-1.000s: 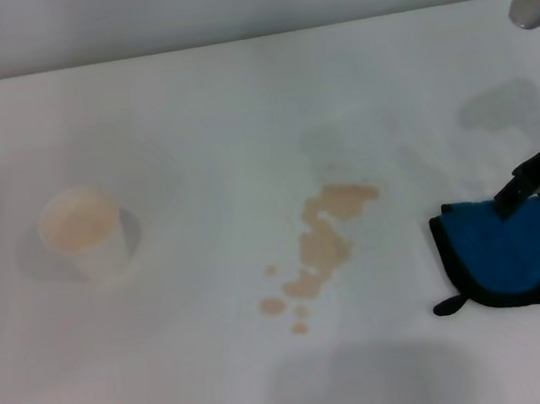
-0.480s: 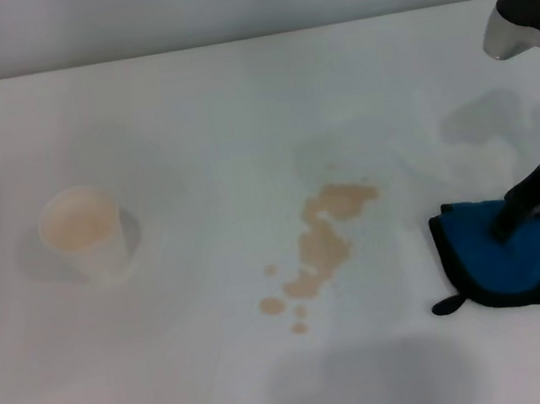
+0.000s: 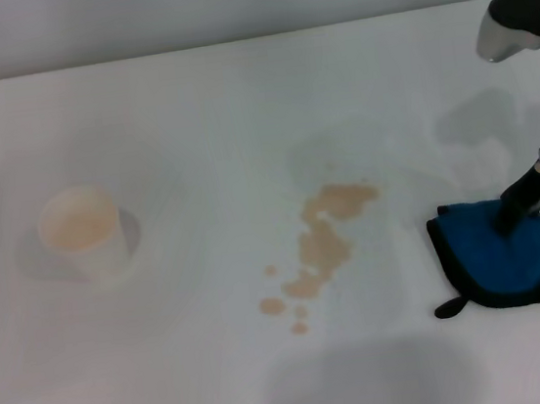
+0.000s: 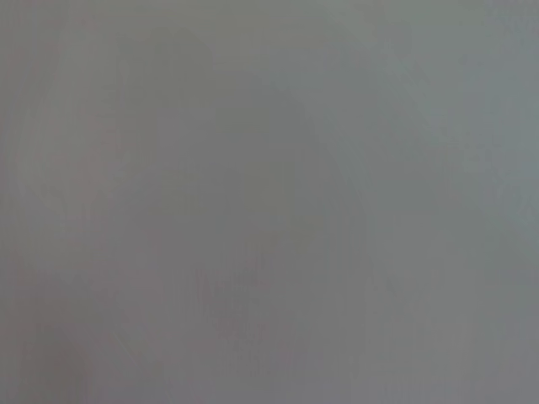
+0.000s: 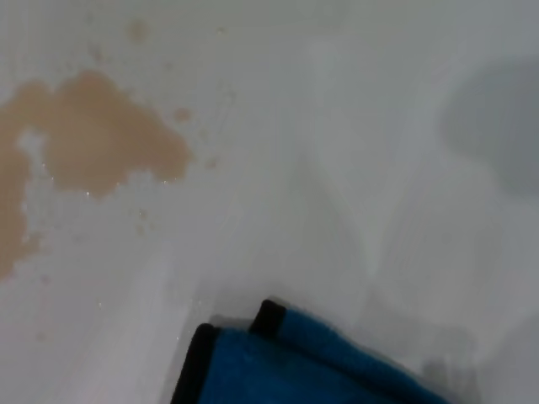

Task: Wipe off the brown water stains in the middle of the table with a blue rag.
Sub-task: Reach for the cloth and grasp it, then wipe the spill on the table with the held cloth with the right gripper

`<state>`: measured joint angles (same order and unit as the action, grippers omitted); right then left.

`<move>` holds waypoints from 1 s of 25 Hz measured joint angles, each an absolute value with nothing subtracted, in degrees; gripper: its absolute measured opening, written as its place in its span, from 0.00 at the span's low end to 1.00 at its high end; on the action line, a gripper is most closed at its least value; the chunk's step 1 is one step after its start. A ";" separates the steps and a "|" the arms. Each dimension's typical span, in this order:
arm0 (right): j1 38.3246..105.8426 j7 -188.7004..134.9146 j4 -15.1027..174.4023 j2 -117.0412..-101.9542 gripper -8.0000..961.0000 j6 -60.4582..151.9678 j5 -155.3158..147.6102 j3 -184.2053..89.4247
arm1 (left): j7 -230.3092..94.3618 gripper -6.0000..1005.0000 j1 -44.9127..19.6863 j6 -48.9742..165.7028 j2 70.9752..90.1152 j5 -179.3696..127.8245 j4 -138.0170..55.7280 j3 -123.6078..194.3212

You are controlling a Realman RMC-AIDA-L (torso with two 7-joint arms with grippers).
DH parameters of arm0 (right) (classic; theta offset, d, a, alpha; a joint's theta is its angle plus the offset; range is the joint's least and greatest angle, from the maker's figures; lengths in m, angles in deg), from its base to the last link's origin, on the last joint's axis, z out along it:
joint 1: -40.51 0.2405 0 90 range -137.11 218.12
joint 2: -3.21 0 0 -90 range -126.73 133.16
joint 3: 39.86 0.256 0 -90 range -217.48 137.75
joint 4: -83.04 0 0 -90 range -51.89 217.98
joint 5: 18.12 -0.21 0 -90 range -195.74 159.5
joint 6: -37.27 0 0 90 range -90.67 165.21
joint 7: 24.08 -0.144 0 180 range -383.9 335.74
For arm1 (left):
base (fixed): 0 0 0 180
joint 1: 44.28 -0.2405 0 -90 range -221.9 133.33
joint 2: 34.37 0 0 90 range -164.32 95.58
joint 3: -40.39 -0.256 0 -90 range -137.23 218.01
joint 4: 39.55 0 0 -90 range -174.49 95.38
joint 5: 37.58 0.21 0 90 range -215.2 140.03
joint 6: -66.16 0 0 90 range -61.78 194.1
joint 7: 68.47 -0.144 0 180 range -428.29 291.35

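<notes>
Pressing my right gripper point(image 3: 505, 223) onto the blue rag point(image 3: 499, 258), clamp state unclear; its loop tab points toward me, brown water stains point(image 3: 320, 245) run diagonally across the white bench point(image 3: 191, 123).

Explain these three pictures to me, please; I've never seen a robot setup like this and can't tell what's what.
It is a two-armed robot at a plain white table. One picture looks down from its head; the others come from cameras on its wrists. The left wrist view shows only blank grey. On the table lie pale tan-brown water stains, a white paper cup and a folded bright-blue rag with black edging. The right gripper presses its tip onto the rag's far edge. Nothing is lifted yet.
</notes>
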<state>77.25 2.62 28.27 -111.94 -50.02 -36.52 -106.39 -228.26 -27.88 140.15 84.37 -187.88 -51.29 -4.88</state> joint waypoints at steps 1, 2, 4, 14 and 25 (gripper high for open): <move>77.49 2.42 28.48 -111.90 0.49 -49.99 -36.42 -107.39 | -228.26 0.86 -27.84 140.16 84.35 -187.88 -51.35 -4.87; 77.66 2.29 28.67 -111.89 0.49 -49.98 -36.29 -108.04 | -228.25 0.86 -27.80 140.16 84.33 -187.88 -51.37 -4.87; 78.18 2.05 29.25 -111.88 0.48 -49.97 -35.78 -108.90 | -228.25 0.86 -27.76 140.15 84.31 -187.88 -51.40 -4.88; 78.43 1.88 27.76 -112.15 0.34 -50.44 -35.72 -109.59 | -228.25 0.86 -28.13 140.18 84.33 -187.88 -51.33 -4.87; 78.75 2.91 25.36 -112.12 0.10 -50.19 -35.95 -110.98 | -228.25 0.86 -27.88 140.26 84.37 -188.19 -51.25 -4.78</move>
